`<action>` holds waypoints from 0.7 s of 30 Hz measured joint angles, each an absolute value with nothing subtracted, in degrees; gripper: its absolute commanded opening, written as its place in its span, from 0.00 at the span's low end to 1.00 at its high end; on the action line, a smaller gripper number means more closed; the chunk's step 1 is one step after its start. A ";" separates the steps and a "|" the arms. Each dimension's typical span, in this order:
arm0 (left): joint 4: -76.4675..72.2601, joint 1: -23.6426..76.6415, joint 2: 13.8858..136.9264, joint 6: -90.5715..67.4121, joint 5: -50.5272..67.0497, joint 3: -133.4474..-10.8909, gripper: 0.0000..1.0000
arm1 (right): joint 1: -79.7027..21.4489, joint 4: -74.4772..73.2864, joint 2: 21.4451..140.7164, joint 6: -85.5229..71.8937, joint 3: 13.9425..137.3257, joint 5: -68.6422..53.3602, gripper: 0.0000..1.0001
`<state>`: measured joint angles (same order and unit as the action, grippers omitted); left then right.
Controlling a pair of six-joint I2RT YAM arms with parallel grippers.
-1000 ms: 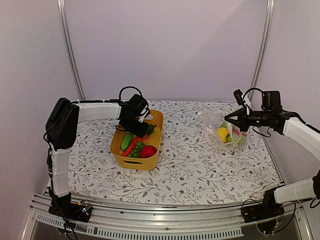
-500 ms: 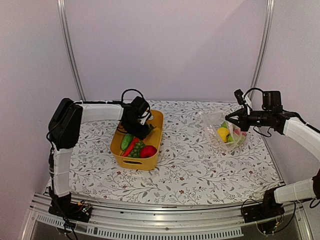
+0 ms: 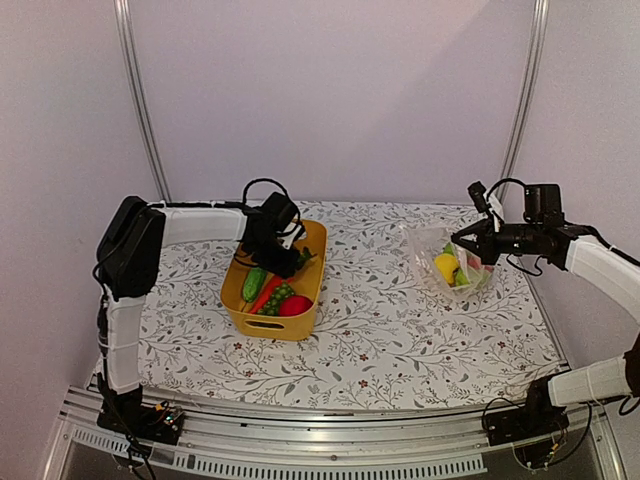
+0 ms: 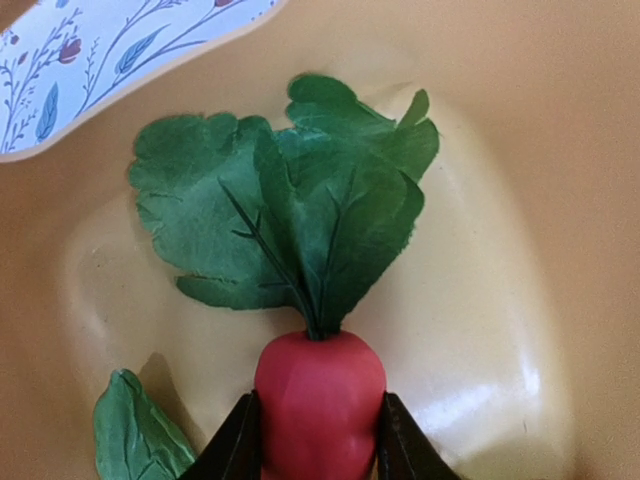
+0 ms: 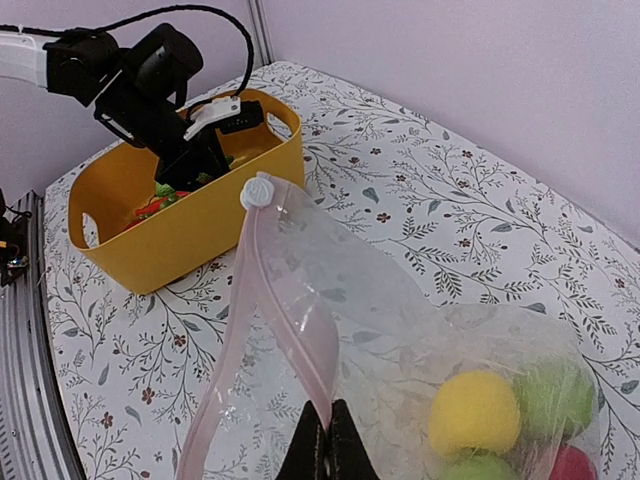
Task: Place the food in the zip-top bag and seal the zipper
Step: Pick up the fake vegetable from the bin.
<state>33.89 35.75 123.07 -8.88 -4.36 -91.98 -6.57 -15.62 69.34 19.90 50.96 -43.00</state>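
- Left gripper (image 4: 318, 442) reaches down into the yellow tub (image 3: 268, 326), its fingers pressed against both sides of a red radish (image 4: 320, 395) with green leaves that lies on the tub floor.
- Right gripper (image 5: 325, 447) is pinched closed on the zipper (image 5: 240, 292), holding the mouth of the zip-top bag (image 5: 345, 285) up off the floral table (image 3: 380, 340), well apart from the tub.
- Inside the tub lie more food pieces: a cucumber (image 3: 253, 282) and a red piece (image 3: 296, 305).
- Inside the bag sit a yellow ball (image 5: 473, 412), green pieces and a red one.
- At the strip's far end sits a small white slider (image 5: 258, 190).
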 measured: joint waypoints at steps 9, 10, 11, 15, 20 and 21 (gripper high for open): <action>30.11 35.90 114.98 -8.58 -1.91 -87.61 0.03 | -6.50 -23.18 67.13 20.99 53.89 -38.61 0.00; 29.26 35.97 113.27 -8.54 -1.80 -86.96 0.03 | -6.46 -24.45 66.72 21.37 54.74 -38.46 0.00; 28.60 36.01 111.74 -8.43 -1.72 -86.50 0.03 | -6.44 -25.58 66.28 21.67 55.35 -38.39 0.00; 25.96 36.34 105.91 -8.32 -1.43 -85.71 0.04 | -6.37 -30.44 64.47 22.39 56.84 -38.61 0.00; 22.41 39.03 99.50 -7.53 -2.35 -84.23 0.04 | -7.22 -36.97 63.94 23.73 59.02 -39.03 0.00; 21.52 39.94 98.37 -7.25 -2.70 -83.61 0.04 | -7.49 -37.95 63.96 24.08 59.79 -39.11 0.00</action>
<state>21.52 39.94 98.37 -7.25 -2.70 -83.61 -7.49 -37.95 63.96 24.08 59.79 -39.11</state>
